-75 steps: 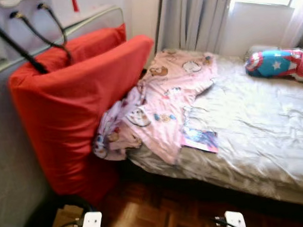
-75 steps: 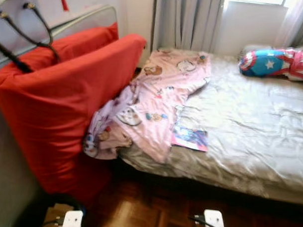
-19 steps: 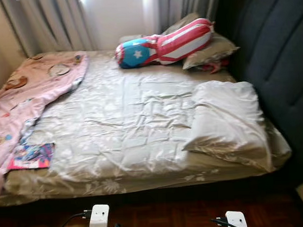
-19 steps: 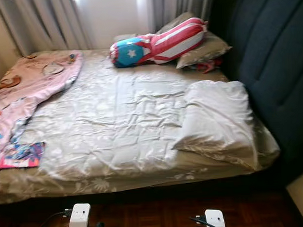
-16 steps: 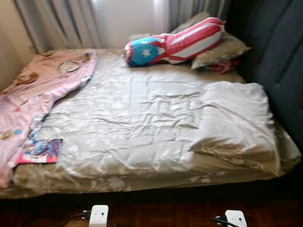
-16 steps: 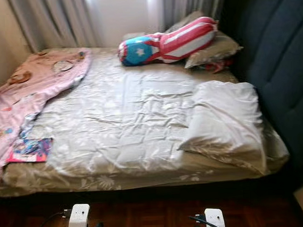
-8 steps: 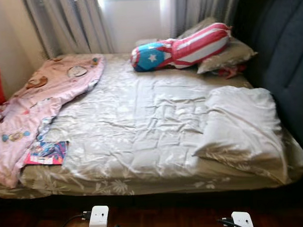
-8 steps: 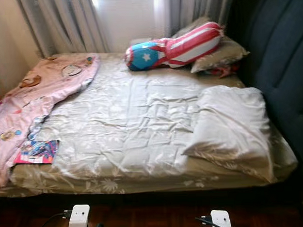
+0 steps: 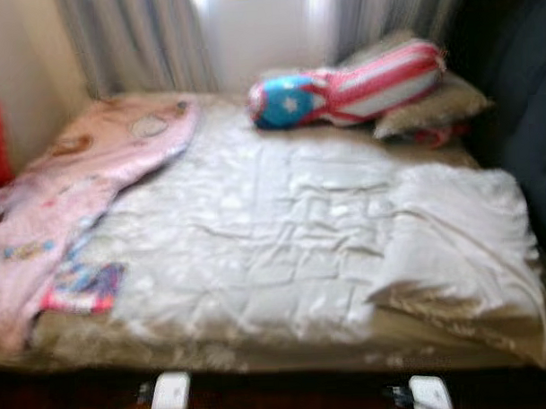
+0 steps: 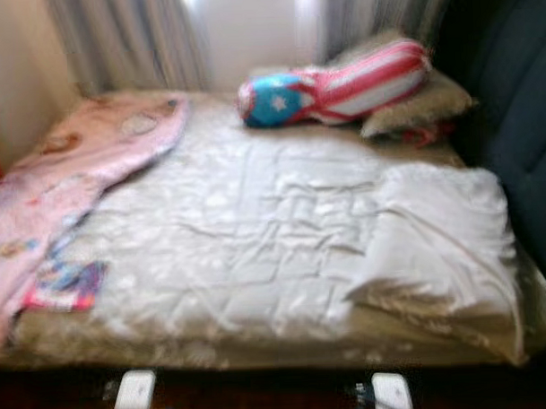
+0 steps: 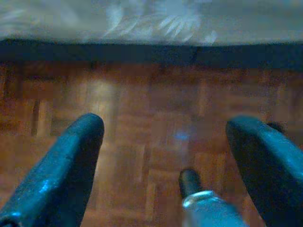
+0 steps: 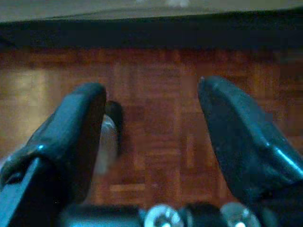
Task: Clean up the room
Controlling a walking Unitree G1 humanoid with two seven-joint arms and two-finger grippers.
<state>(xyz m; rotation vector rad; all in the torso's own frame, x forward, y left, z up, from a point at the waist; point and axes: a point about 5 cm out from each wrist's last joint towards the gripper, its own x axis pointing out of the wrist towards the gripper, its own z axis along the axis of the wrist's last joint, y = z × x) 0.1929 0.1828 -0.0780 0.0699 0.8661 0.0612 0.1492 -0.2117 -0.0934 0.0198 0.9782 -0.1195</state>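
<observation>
Pale beige satin sheets cover the wide bed [image 9: 284, 258]. A pink cartoon-print blanket [image 9: 66, 194] lies crumpled along its left side, with a small colourful book [image 9: 83, 287] beside it near the front edge. A red, white and blue striped bolster [image 9: 350, 85] rests by the dark headboard [image 9: 519, 70]. Above the wooden parquet floor [image 11: 151, 132], the left hand [image 11: 165, 142] and right hand [image 12: 151, 123] both hang spread wide, holding nothing.

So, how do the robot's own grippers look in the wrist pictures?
The left gripper has two long, rounded fingers, black with a bluish sheen, and a small silver, black-tipped part between them. The right gripper has the same dark, glossy fingers, with round silver screws at the base.
</observation>
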